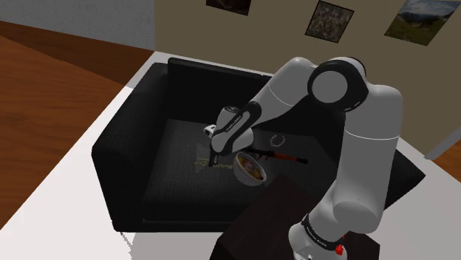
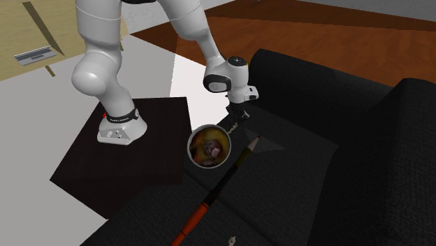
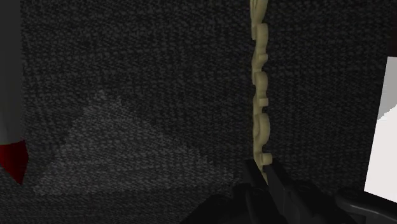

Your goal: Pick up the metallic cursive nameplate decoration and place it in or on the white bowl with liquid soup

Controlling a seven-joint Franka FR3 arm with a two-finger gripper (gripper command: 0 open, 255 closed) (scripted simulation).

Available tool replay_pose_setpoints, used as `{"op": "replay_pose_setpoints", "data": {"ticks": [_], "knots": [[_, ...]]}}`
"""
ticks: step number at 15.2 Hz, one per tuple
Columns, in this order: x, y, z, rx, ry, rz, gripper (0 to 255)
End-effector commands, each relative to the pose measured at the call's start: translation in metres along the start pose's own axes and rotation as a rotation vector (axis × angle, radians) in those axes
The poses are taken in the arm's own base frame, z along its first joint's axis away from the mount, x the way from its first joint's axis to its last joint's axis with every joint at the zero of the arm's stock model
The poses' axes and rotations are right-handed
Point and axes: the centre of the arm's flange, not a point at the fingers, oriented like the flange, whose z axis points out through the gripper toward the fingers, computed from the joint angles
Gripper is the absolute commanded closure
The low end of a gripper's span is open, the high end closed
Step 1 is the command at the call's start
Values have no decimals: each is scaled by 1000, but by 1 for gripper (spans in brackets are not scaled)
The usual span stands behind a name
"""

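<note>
Gripper (image 3: 261, 170) pinches the middle of the beige cursive nameplate (image 3: 259, 83) over the black sofa seat (image 3: 127, 76) — soup bowl (image 2: 189, 148) just beside, red-black pencil (image 2: 221, 182) alongside the bowl.

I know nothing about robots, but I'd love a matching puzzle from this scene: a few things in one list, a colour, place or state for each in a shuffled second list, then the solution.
Things
1. nameplate
2. bowl
3. long stick
4. armchair

Descriptions
A. black all over, with the bowl standing on its seat
B. pale gold, clasped between the fingers of the gripper
C. black with an orange-red end, lying beside the bowl
D. round, with brownish soup inside

Pairs: 1-B, 2-D, 3-C, 4-A
</note>
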Motion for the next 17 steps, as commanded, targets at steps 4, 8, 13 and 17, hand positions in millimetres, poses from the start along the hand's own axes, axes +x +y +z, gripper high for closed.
{"op": "replay_pose_setpoints", "data": {"ticks": [4,8,13,17], "knots": [[2,1,-26,0,0,0,255],[4,2,-47,0,0,0,255],[7,3,-73,0,0,0,255],[9,4,-94,0,0,0,255]]}}
